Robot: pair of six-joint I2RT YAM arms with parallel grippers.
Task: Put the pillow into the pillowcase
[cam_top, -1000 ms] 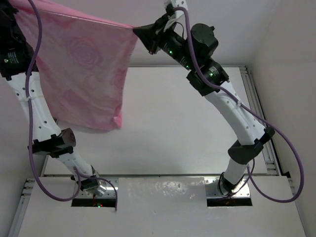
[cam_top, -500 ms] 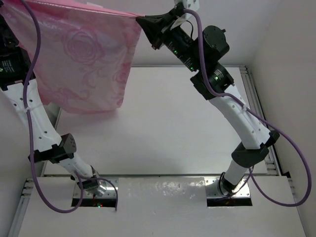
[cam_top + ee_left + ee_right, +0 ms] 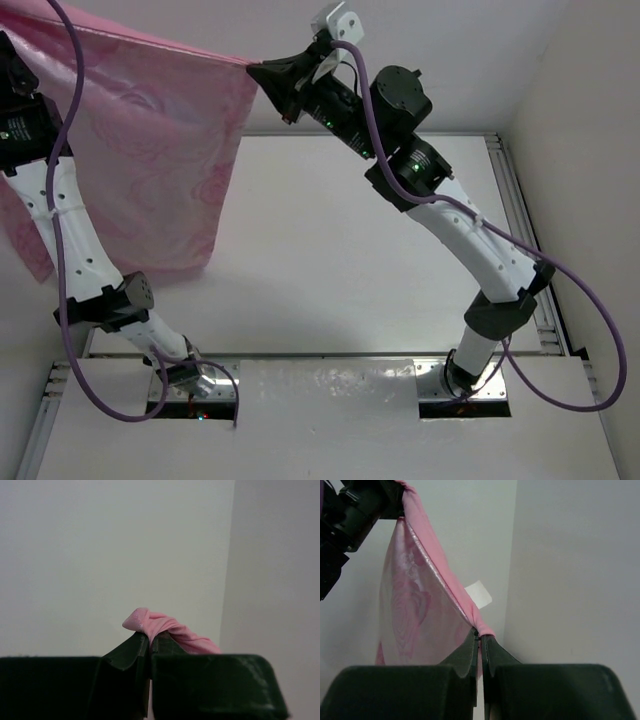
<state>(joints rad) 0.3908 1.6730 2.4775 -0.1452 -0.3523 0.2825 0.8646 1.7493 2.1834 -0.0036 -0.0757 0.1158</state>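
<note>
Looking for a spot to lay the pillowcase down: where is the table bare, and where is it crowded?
The table is bare across its middle, between the pillowcase and the right arm. Crowded: the left side, where it drapes by the left arm, and the near edge at both arm bases.

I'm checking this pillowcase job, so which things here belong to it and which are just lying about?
For the job:
- pillowcase, hanging spread between the arms
- left gripper, shut on its top edge
- right gripper, shut on its top edge
(No pillow shows in any view.)

Just there:
- table, nothing resting on it
</note>
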